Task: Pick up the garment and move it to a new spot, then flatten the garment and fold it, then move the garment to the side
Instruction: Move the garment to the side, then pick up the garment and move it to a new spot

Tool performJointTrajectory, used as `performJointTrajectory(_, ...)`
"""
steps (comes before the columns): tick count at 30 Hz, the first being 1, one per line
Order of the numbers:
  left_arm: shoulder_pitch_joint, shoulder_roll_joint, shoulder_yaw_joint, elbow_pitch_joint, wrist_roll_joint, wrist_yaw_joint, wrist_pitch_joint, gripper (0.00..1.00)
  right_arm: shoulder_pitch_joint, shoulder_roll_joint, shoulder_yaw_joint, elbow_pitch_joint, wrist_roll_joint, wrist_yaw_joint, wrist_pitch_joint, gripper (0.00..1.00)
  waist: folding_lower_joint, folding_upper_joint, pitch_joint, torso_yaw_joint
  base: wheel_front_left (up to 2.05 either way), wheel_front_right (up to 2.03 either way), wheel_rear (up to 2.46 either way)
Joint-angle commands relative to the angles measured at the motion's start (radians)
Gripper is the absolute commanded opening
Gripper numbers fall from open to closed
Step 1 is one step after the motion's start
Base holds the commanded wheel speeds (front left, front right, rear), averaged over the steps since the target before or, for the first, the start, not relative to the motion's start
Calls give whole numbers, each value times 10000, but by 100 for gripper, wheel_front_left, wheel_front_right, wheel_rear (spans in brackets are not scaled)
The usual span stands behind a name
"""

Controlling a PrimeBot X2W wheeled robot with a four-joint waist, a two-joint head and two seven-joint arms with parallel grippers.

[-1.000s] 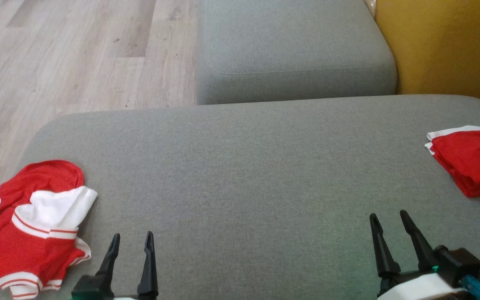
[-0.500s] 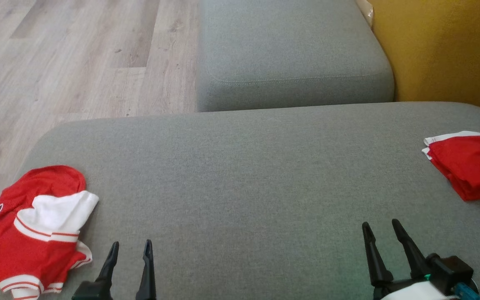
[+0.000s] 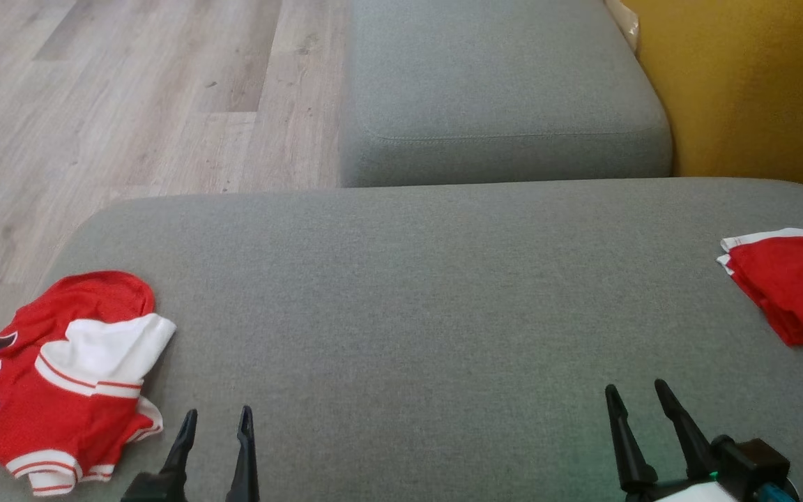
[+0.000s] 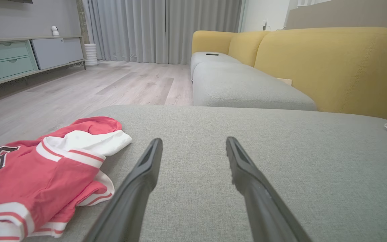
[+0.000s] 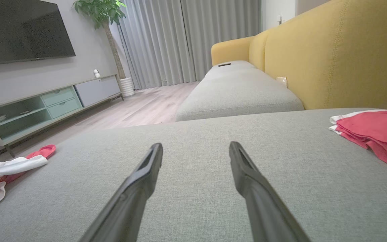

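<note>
Two red garments on grey cushion (image 3: pixel 408 300). Crumpled jersey (image 3: pixel 60 376) sits at its near-left corner, long axis roughly near-to-far, striped white hem nearest, number print at left edge. Left gripper (image 3: pixel 219 413) just right of it, fingers spread wide, holding nothing. Right gripper (image 3: pixel 634 385) equally wide, holding nothing. Folded garment (image 3: pixel 792 286) at right edge.

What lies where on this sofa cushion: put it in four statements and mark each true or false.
The crumpled red-and-white jersey lies at the left end of the grey cushion. True.
The left gripper is shut on the jersey. False: it is open and apart from it.
A folded red garment lies at the cushion's right end. True.
The right gripper holds the folded red garment. False: it is open and empty, over bare cushion.
</note>
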Motion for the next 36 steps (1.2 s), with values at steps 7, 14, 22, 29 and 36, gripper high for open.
performJointTrajectory(7, -353, -36, 384, -260, 205, -57, -61, 100, -251, -119, 220, -350, 4, 65, -108, 100, 0, -1, 41, 205, 0, 0, 0)
performJointTrajectory(14, -416, -36, 451, -338, 339, -74, -61, 100, -124, -52, 176, -435, 13, 65, -108, 100, 0, -1, 109, 763, 0, 0, 0)
performJointTrajectory(22, -412, -36, 634, -493, 609, -139, -61, 100, -66, 156, 122, -506, 25, 65, -109, 100, 0, -1, 292, 2102, 0, 0, 0)
performJointTrajectory(29, -378, 6, 906, -640, 784, -224, -61, 100, -89, 321, -51, -513, -38, 65, -109, 100, 0, -1, 533, 3610, 0, 0, 0)
performJointTrajectory(36, -356, -10, 1237, -1002, 635, -51, -61, 100, -387, 168, -124, -472, -90, 65, -109, 100, 0, -1, 1069, 4144, 0, 0, 0)
